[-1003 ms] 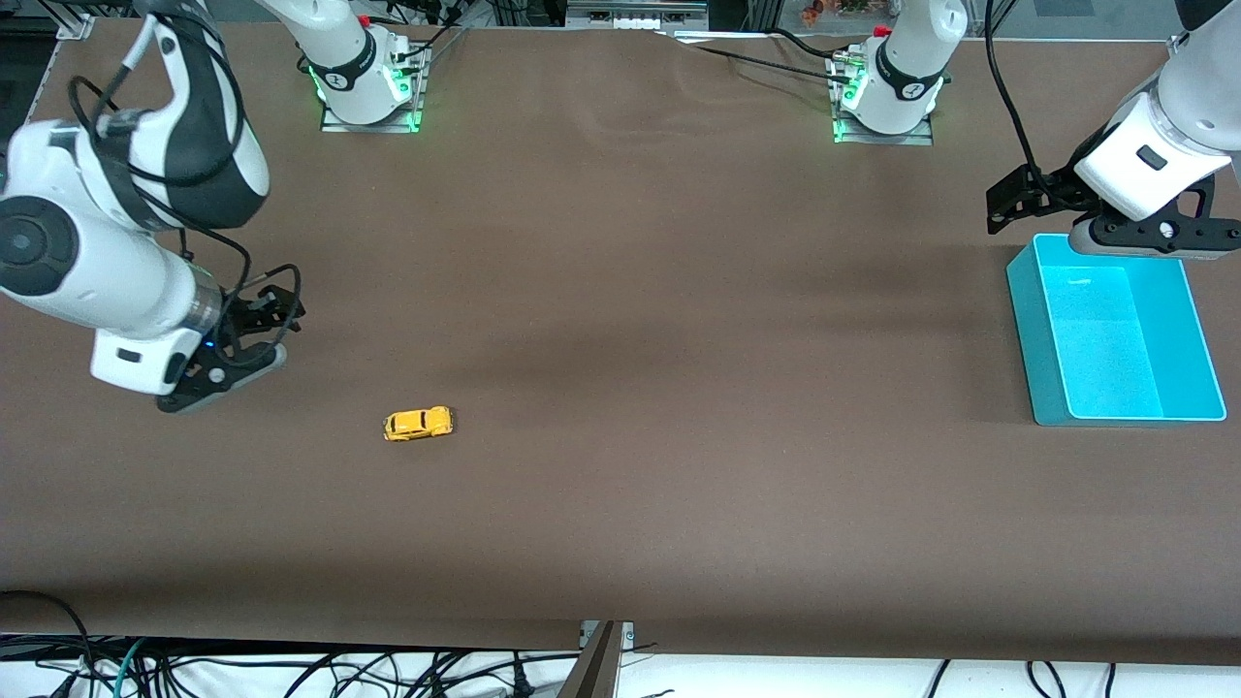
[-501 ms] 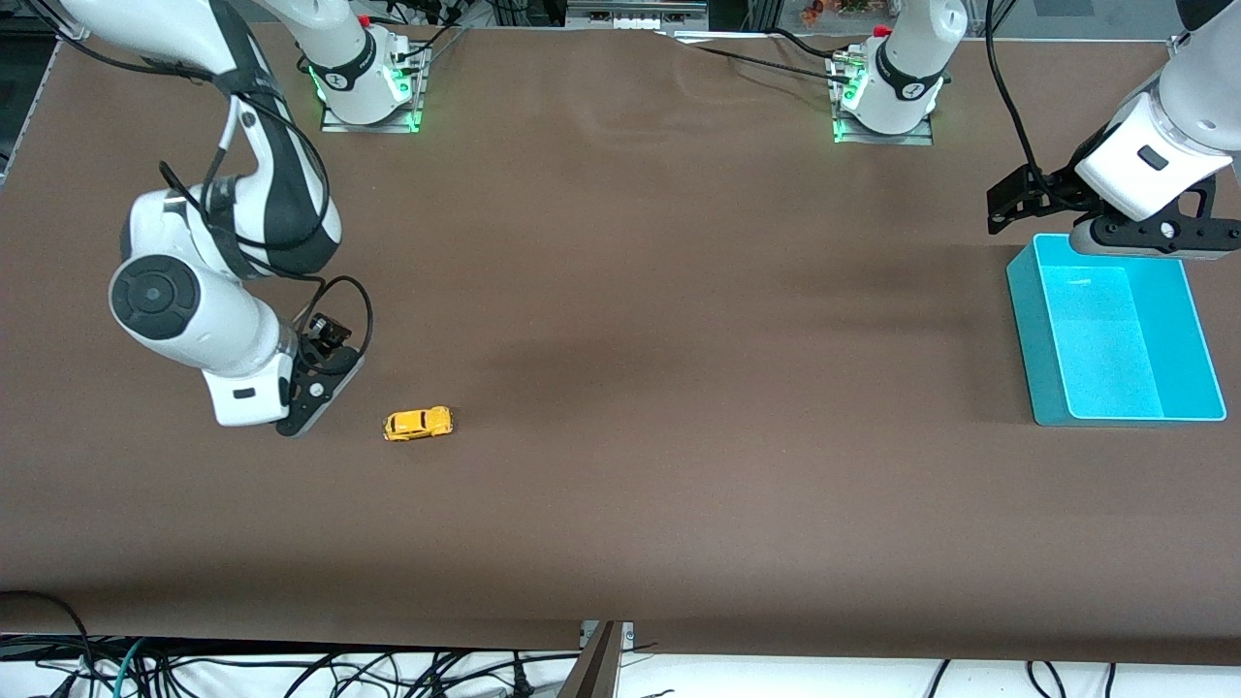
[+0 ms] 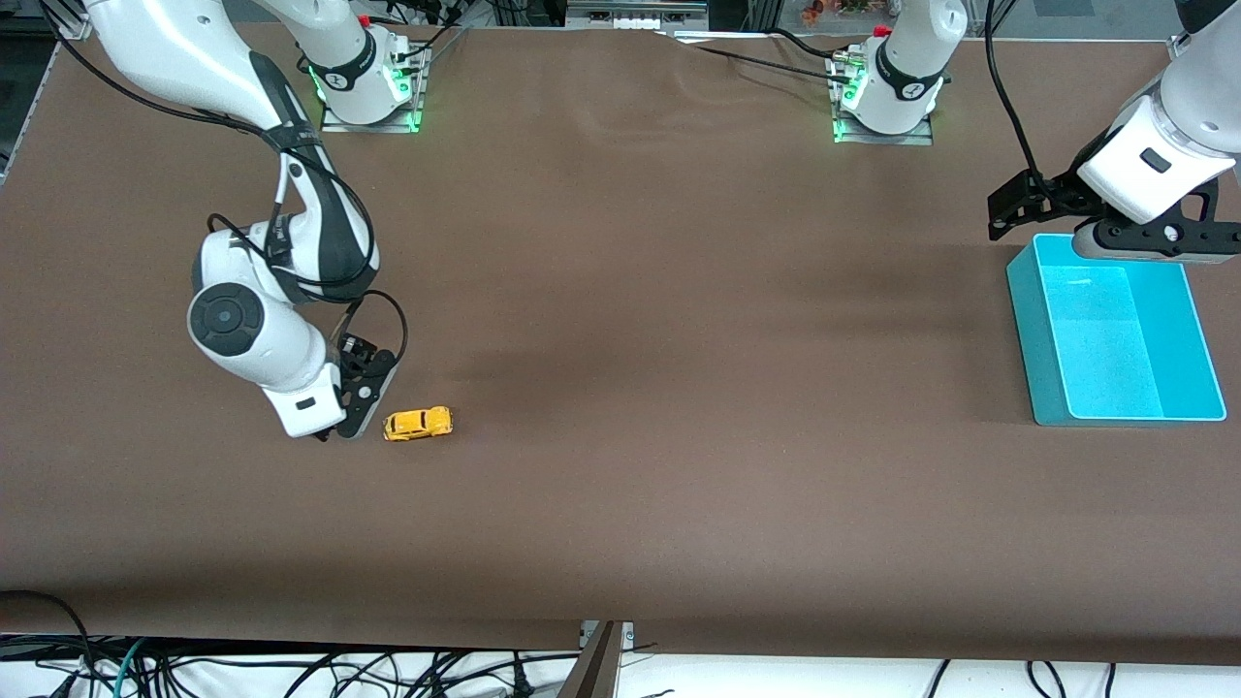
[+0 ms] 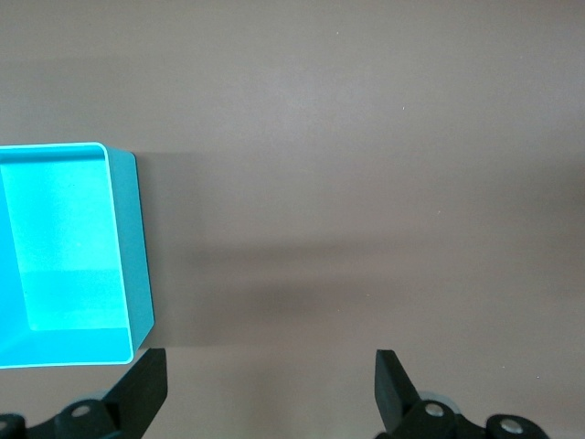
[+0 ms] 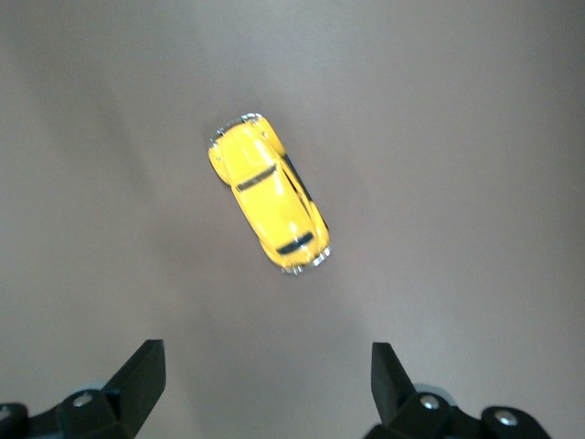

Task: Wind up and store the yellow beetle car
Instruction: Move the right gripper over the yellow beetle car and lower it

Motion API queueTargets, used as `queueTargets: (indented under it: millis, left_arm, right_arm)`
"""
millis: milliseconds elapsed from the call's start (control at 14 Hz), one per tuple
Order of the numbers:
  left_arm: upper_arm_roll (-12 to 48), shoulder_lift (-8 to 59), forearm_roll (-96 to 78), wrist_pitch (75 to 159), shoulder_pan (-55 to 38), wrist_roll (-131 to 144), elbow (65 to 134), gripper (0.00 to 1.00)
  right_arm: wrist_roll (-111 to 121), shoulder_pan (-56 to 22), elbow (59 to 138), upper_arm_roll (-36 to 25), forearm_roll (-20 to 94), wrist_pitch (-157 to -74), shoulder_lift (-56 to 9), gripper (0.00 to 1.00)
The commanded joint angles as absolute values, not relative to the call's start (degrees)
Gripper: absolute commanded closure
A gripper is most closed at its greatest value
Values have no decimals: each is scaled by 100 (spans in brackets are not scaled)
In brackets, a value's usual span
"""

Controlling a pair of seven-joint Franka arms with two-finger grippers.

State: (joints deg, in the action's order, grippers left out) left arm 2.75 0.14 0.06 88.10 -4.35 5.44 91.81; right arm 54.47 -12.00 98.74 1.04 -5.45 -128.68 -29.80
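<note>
Bare table (image 3: 679, 339) all round yellow beetle car (image 3: 418, 424); right hand (image 3: 334, 433) beside it.

A wide table (image 3: 679, 291) fills nearly the whole front view, covered by a matte brown sheet (image 3: 620, 543) that is slightly rippled near its upper edge. The light comes from above and is soft, leaving broad, faint shadow bands (image 3: 601, 349) across the middle of the sheet. Along the lower edge the cover ends, and a white surface (image 3: 824, 679) shows there, strewn with black cables (image 3: 291, 674). A metal bracket (image 3: 601, 659) juts up at the middle of that edge. Along the top, cables (image 3: 737, 53) and dark framework (image 3: 630, 12) crowd the table's border.
</note>
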Motion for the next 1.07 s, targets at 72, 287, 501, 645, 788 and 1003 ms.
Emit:
queueTargets:
  millis: [72, 287, 501, 645, 788, 1003]
  left_arm:
    - [220, 35, 97, 8763, -387, 501, 8983, 0]
    - [158, 26, 44, 8710, -387, 501, 8982, 0]
    - [149, 26, 44, 8701, -387, 510, 8974, 0]
    - [149, 26, 44, 8701, -387, 510, 8974, 0]
    - [149, 35, 53, 8675, -387, 519, 8895, 0]
    - [149, 44, 53, 8613, -387, 519, 8859, 0]
  right_arm:
    - [6142, -1187, 10151, 228, -589, -13481, -3102, 1]
    - [6354, -1187, 10090, 316, -571, -13553, -3208, 1]
    - [6889, -1143, 9967, 360, -467, -13850, -3401, 1]
    - [7240, -1143, 9958, 369, -369, -14131, -3506, 1]
    - [7452, -1134, 9932, 378, -325, -14203, -3551, 1]
    - [7611, -1134, 9818, 378, -316, -14212, -3673, 1]
